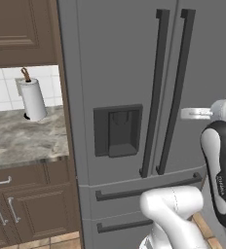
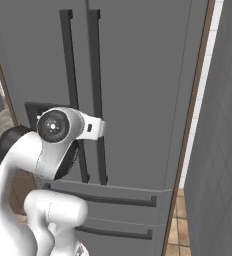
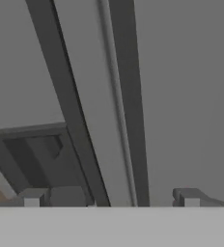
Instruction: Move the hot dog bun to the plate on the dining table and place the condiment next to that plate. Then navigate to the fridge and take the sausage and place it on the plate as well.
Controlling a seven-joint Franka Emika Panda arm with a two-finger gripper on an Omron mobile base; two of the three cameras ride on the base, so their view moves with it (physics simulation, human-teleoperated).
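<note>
The tall grey steel fridge point(image 1: 120, 73) takes up most of the left base view from the centre to the right edge, and most of the right base view point(image 2: 138, 75) as well. Its two doors are shut, and the seam between them runs down between the pair of long dark vertical handles point(image 1: 156, 92), which stand just right of centre in the left base view and left of centre in the right base view point(image 2: 95, 95). Below the doors, two drawer fronts with dark horizontal bars cross the lower part of both base views.

The white arm with dark joints point(image 1: 222, 170) rises at the lower right of the left base view and at the lower left of the right base view point(image 2: 53, 140), reaching toward the handles.

The dark dispenser recess point(image 1: 117, 130) sits in the left door, centre-left of the left base view, and shows again at the lower left of the hand view point(image 3: 32, 159).

At the left edge of the left base view lies a grey-beige marble counter point(image 1: 22, 138) over brown cabinets, with a white paper-towel roll point(image 1: 33, 99) standing on it.

In the hand view the two handles cross the frame as slanted dark bars. The two-finger gripper point(image 3: 111, 198) is spread wide at the bottom and grasps nothing, with the left handle's bar rising between its dark fingertips point(image 3: 34, 197).
</note>
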